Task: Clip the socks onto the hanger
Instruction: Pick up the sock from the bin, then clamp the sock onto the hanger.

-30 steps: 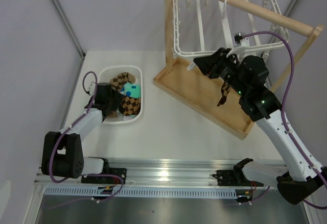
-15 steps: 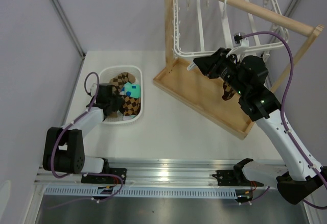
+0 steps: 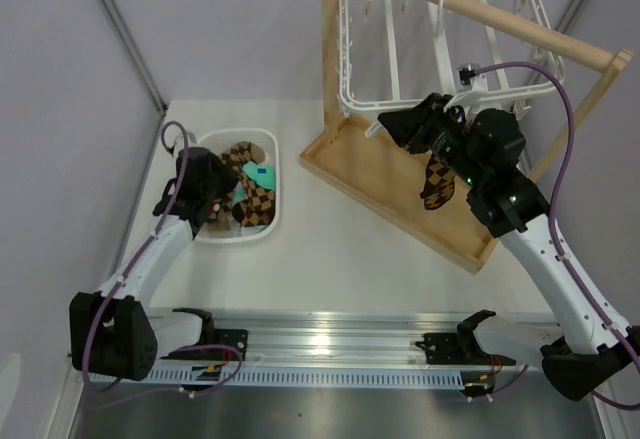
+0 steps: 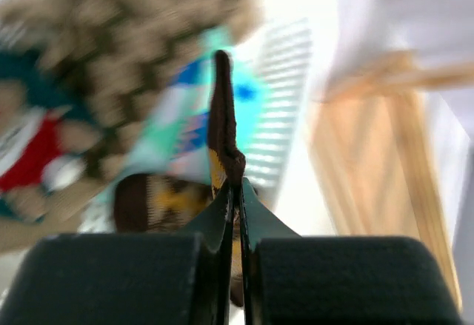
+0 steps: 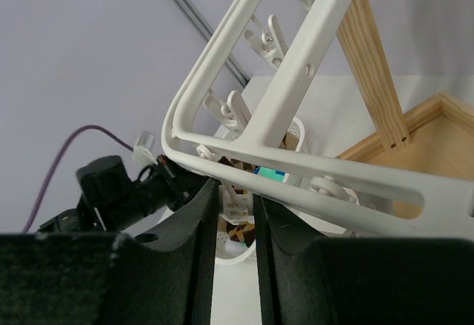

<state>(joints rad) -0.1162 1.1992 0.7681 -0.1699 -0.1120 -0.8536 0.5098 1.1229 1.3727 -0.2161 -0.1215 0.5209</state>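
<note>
Several socks lie in a white oval basket (image 3: 273, 181): brown argyle (image 3: 258, 201), mint green (image 3: 263, 173) and, in the left wrist view, a dark teal one with a red figure (image 4: 33, 151). My left gripper (image 3: 218, 202) reaches into the basket, shut on the raised edge of a brown argyle sock (image 4: 221, 110). The white grid hanger (image 3: 343, 54) hangs from the wooden rod. Under its near edge my right gripper (image 3: 432, 139) is shut on a white clip (image 5: 235, 205). Another argyle sock (image 3: 435, 181) dangles below it.
The light wooden stand has an upright post (image 3: 328, 49), a slanted rod (image 3: 480, 7) and a tray base (image 3: 385, 194) under the hanger. The basket sits near the table's left edge. The hanger frame (image 5: 296, 95) crosses close above my right fingers.
My left gripper has shut on the argyle sock in the basket and its arm has swung up and left. The sock under the right gripper swayed slightly.
</note>
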